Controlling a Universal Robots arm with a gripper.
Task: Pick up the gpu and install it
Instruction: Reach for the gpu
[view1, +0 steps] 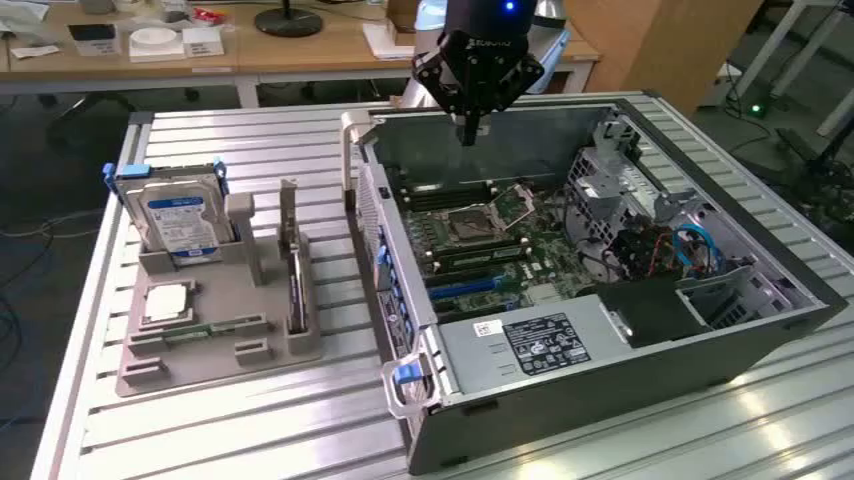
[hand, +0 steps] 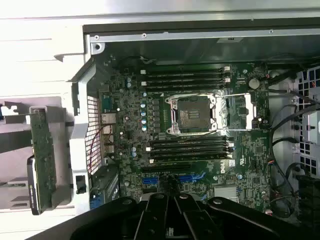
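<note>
over the back part of the open computer case (view1: 561, 400), the gripper (view1: 467, 136) hangs above the motherboard (view1: 527, 255) with its fingers pressed together to a narrow tip, and nothing is between them. the case lies on its side on a ribbed metal table (view1: 240, 430), its open face up. in the wrist view the clenched gripper (hand: 172, 210) sits over the board's blue slots (hand: 192, 178), with the bare processor socket (hand: 192, 114) and rows of dark memory slots (hand: 187, 79) beyond.

the gpu (view1: 290, 262) is not in the case. it stands on edge in a slot of a grey holder (view1: 200, 352) on the table, just beside the case wall on the exterior view's left, well apart from the gripper. in the wrist view the gpu (hand: 44, 155) shows as a green card just outside the case's perforated wall (hand: 92, 125).

on the same holder, further to the exterior view's left, a hard drive (view1: 180, 222) with a blue and white label stands upright. a square processor chip (view1: 167, 300) lies flat in front of it, and a narrow green memory stick (view1: 214, 328) stands on its long edge in a slot in front of the chip.
</note>
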